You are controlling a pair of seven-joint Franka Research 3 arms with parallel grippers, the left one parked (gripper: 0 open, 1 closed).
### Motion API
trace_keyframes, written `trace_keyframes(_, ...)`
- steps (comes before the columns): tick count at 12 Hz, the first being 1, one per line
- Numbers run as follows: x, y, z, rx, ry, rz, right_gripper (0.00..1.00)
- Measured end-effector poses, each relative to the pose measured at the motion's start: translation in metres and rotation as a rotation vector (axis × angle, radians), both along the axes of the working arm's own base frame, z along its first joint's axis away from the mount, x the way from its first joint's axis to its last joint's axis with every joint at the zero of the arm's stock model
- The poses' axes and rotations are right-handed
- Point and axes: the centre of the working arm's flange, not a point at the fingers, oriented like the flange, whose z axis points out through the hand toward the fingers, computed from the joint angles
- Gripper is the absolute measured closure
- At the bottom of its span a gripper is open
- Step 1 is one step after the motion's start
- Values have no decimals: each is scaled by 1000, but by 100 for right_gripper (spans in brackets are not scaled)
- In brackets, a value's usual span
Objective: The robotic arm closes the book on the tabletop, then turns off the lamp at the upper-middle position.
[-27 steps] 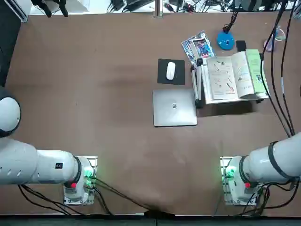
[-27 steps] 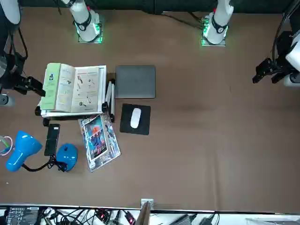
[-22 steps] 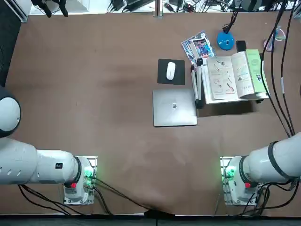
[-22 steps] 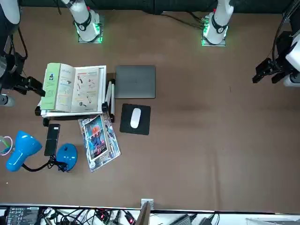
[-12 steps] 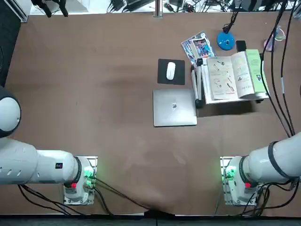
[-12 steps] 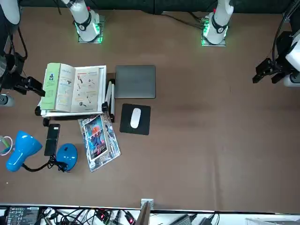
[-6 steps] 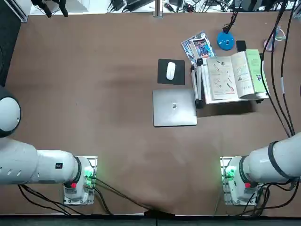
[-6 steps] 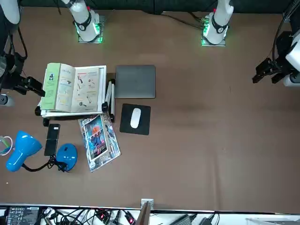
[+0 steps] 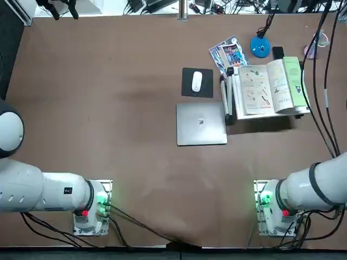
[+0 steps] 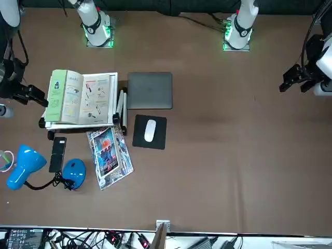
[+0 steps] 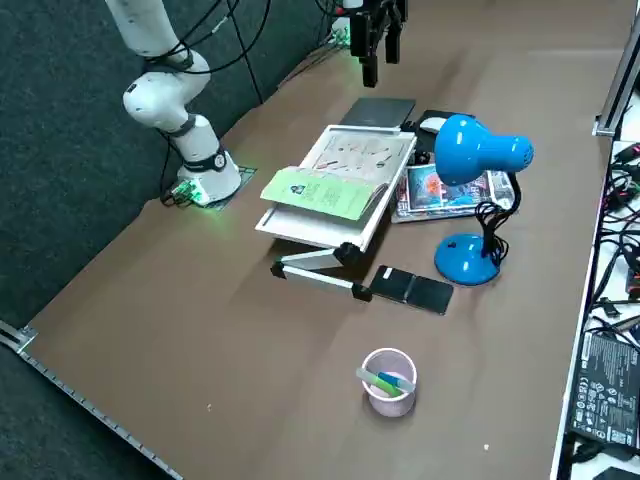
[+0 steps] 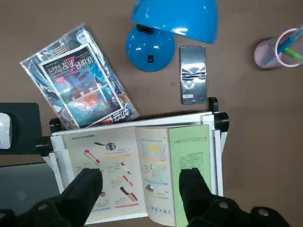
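Observation:
The book (image 9: 268,88) lies open on a black-and-white stand, white pages up and a green leaf on the robot's right (image 12: 189,165). It also shows in the front view (image 10: 83,98) and the side view (image 11: 340,175). Beyond it stands the lamp, with its round blue base (image 9: 261,47) (image 10: 72,174) (image 11: 465,257) (image 12: 150,47) and blue head (image 12: 177,16). My right gripper (image 12: 140,189) hangs high above the book, open, with nothing between its fingers. In the front view the gripper (image 10: 31,94) is just off the book's outer edge.
Glossy leaflets (image 9: 229,53) lie beside the lamp base. A white mouse (image 9: 197,81) sits on a black pad, near a closed grey laptop (image 9: 201,123). A black phone (image 12: 192,74) lies behind the stand. A pink cup (image 11: 388,381) holding pens stands at the table's right end.
In the front view my right gripper has drifted very slightly away from the book's edge. The book, lamp and other objects have not moved.

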Motion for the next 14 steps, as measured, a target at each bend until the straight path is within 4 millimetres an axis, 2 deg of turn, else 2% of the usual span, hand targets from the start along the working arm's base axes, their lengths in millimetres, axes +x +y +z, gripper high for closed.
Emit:
trace_keyframes(4, -2, -30, 0, 5, 5, -28, 0)
trace_keyframes(6, -5, -57, -2, 44, 15, -32, 0)
trace_keyframes(8, -12, -95, -5, 94, 25, -42, 3)
trace_keyframes(9, -17, -114, -7, 116, 29, -46, 12)
trace_keyframes(10, -21, -130, -9, 135, 33, -50, 12)
trace_keyframes(11, -29, -154, -15, 171, 43, -60, 25)
trace_keyframes(14, -35, -178, -27, 211, 52, -60, 27)
